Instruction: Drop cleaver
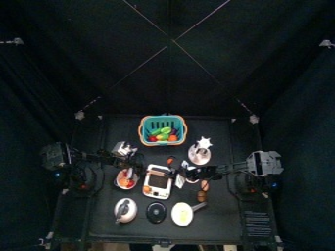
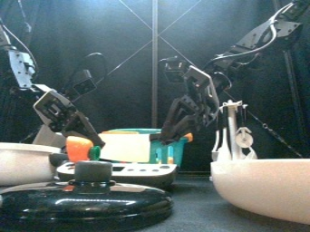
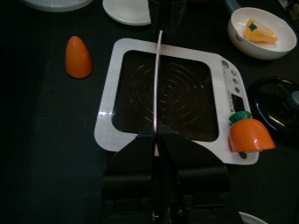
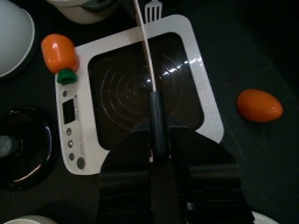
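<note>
The cleaver (image 3: 158, 87) shows edge-on as a thin silver blade. My left gripper (image 3: 158, 162) is shut on its blade and holds it above the white cooker with a black top (image 3: 163, 92). My right gripper (image 4: 158, 144) is shut on the dark handle of the same cleaver, over the same cooker (image 4: 146, 87); the cleaver's blade is in view. In the front view both grippers hang behind the cooker (image 2: 115, 169), the left gripper (image 2: 61, 113) on the left and the right gripper (image 2: 182, 107) near the middle.
A toy carrot with a green top (image 3: 249, 133) lies on the cooker's control edge, and an orange cone (image 3: 77, 57) lies beside the cooker. A bowl of food (image 3: 263, 31), a black lid (image 2: 85, 204), white bowls (image 2: 260, 186), a green basket (image 1: 161, 128) and a white stand (image 2: 230, 136) surround it.
</note>
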Motion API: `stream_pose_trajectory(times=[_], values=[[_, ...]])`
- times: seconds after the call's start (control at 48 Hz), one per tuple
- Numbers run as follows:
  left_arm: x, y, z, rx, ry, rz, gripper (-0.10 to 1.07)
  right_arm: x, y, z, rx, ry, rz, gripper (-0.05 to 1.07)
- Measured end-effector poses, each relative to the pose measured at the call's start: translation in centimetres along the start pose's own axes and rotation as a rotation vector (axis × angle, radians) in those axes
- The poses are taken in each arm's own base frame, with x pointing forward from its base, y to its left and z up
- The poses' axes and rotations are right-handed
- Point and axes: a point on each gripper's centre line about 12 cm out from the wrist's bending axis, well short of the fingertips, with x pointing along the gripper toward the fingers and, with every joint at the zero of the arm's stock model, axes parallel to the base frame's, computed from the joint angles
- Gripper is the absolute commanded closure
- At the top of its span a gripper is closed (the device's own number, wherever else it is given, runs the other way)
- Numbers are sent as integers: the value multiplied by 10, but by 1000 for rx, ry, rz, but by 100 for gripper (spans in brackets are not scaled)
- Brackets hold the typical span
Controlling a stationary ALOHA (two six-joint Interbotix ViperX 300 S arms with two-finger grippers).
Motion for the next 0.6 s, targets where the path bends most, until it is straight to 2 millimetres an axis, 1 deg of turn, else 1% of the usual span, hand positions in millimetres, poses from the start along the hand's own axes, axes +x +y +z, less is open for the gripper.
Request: stream_pose_trajectory(times=[0.604], values=[[-2,0,5,13,-16,3,56,0,0,0,-2,0,-3,65]])
